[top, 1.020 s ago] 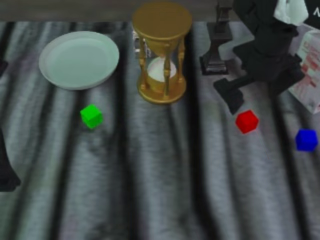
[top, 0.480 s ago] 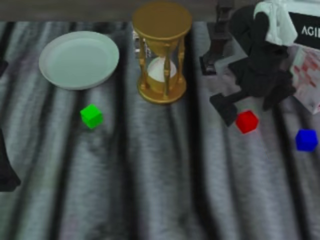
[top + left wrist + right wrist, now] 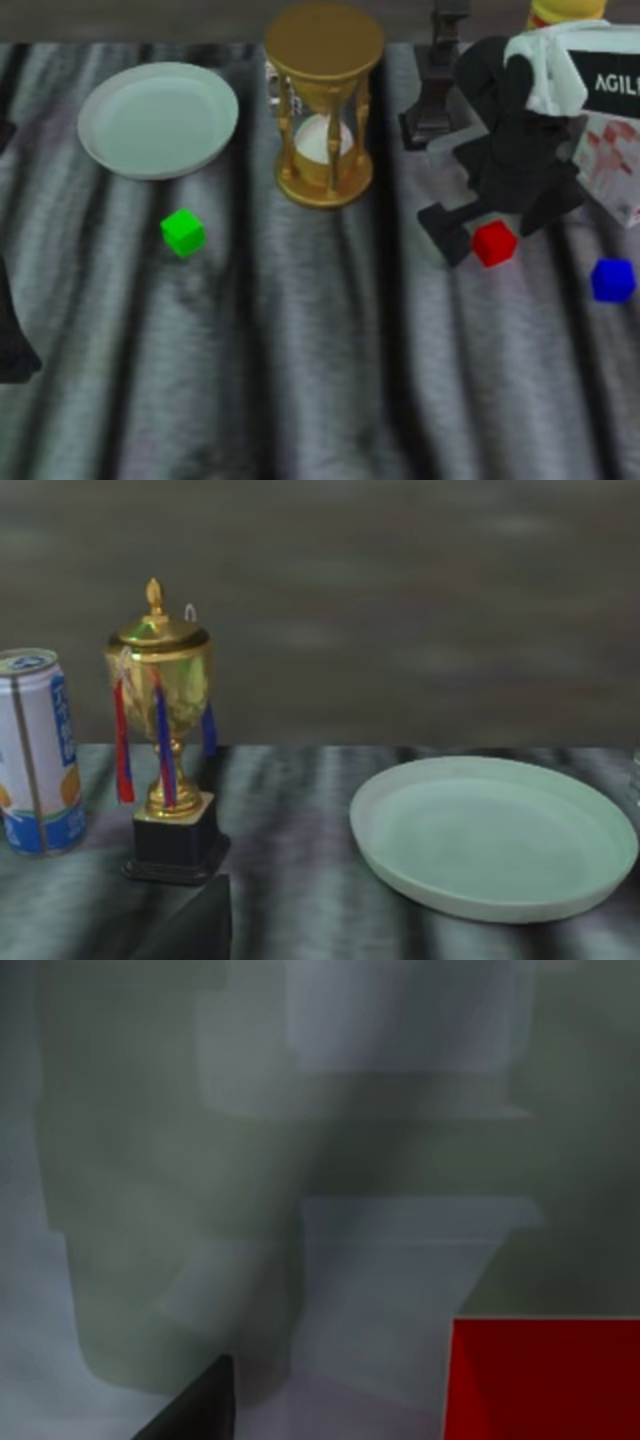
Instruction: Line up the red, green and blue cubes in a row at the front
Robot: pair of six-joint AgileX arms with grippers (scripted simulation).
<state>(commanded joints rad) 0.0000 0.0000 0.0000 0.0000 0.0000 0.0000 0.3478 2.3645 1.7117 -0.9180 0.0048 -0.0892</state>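
Note:
The red cube (image 3: pixel 494 243) lies on the grey cloth at mid-right. My right gripper (image 3: pixel 497 227) hangs open right over it, one dark finger (image 3: pixel 447 231) to its left and the other toward its right. In the right wrist view the red cube (image 3: pixel 545 1380) fills one corner, close to a dark fingertip (image 3: pixel 197 1410). The blue cube (image 3: pixel 612 279) sits near the right edge. The green cube (image 3: pixel 183 232) lies at mid-left, in front of the plate. My left arm (image 3: pixel 12 345) stays parked at the left edge, and only one fingertip (image 3: pixel 198 927) shows in its wrist view.
A pale green plate (image 3: pixel 110 150) sits back left, with a golden hourglass (image 3: pixel 323 100) at back centre. A trophy base (image 3: pixel 436 105) stands behind the right arm. A white and red box (image 3: pixel 618 160) is at the right edge. The left wrist view shows a trophy (image 3: pixel 165 730) and a can (image 3: pixel 35 750).
My right arm has swung forward and to the left, bringing its open gripper down from behind the red cube to right over it. The cubes and the left arm have not moved.

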